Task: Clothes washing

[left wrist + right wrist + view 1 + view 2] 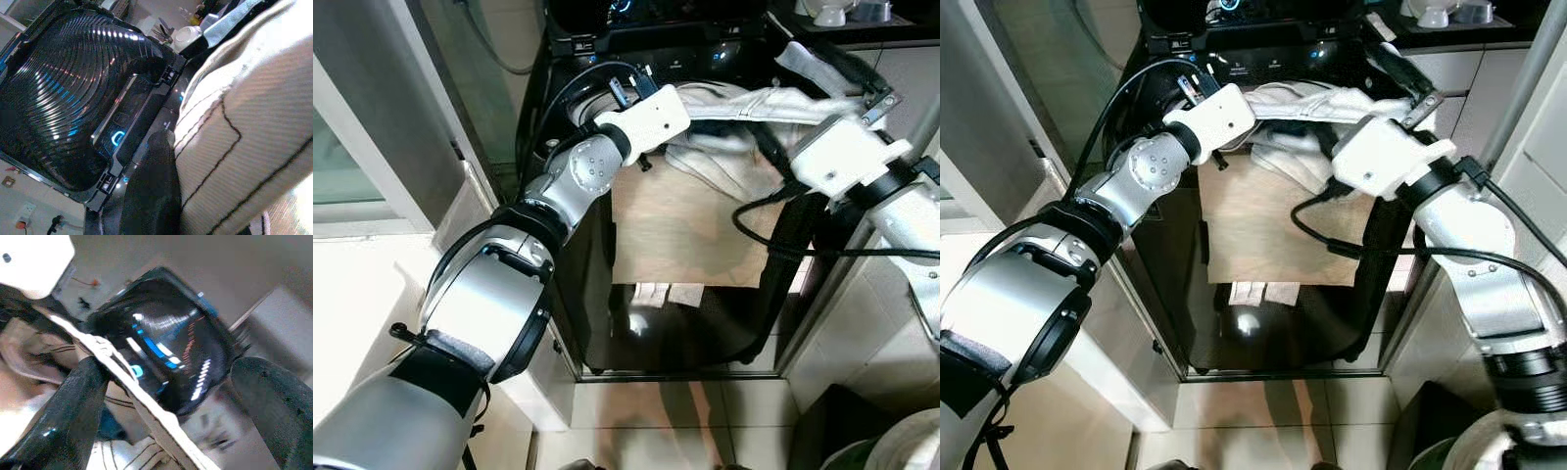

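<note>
A cream garment point(724, 147) with thin dark lines lies bunched across the open top of the black washing machine point(685, 323), part of it hanging down the glossy front. My left gripper point(693, 102) reaches in from the left and is shut on the garment's upper edge. In the left wrist view one black finger point(151, 186) presses against the cloth point(254, 122), which hides the other. My right gripper point(1383, 90) is at the right rim, open, its fingers point(73, 416) spread wide, and a strip of the garment point(137, 391) lies draped against one of them.
The raised ribbed lid point(63, 98) and lit control panel point(675, 64) stand behind the opening. A glass door frame point(372, 147) is close on the left and white cabinets point(1528, 127) on the right. A round white basket point(896, 446) sits on the tiled floor point(656, 421) at lower right.
</note>
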Robot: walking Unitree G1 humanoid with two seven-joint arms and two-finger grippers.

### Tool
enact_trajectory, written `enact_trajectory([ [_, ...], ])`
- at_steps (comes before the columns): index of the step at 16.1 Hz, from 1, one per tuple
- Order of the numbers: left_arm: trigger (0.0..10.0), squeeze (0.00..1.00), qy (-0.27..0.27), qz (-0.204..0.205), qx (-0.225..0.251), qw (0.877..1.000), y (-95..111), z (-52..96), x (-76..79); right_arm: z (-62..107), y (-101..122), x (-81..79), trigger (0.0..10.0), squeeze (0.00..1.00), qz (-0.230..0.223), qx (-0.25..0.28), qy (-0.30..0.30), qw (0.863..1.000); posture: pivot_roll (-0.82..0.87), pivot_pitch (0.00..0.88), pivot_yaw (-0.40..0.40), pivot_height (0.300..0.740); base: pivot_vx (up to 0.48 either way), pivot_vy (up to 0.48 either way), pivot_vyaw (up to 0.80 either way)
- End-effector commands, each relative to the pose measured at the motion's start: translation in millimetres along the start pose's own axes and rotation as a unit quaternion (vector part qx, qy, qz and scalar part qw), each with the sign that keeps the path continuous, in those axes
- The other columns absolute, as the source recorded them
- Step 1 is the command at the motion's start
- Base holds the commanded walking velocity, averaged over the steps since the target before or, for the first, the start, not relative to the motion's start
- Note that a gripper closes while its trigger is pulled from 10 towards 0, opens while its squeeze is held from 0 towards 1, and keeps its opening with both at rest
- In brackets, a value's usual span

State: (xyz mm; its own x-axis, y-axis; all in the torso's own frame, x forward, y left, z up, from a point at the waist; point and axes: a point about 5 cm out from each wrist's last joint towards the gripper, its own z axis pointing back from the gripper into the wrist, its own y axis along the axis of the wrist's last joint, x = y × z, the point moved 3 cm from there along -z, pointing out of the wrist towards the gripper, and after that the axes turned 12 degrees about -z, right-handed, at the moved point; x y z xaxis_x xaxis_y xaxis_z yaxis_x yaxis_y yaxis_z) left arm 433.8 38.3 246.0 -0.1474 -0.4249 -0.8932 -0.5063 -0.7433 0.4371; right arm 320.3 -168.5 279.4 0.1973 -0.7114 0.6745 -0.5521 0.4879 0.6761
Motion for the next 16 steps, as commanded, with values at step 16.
enact_trajectory([
  [16,0.0,0.0,0.007,-0.003,-0.041,0.999,-19.8,5.7,-4.3,43.8,-1.5,33.6,10.0,0.0,-0.327,-0.019,0.062,0.943,-0.23,0.0,0.121,0.74,0.0,0.0,0.0],
])
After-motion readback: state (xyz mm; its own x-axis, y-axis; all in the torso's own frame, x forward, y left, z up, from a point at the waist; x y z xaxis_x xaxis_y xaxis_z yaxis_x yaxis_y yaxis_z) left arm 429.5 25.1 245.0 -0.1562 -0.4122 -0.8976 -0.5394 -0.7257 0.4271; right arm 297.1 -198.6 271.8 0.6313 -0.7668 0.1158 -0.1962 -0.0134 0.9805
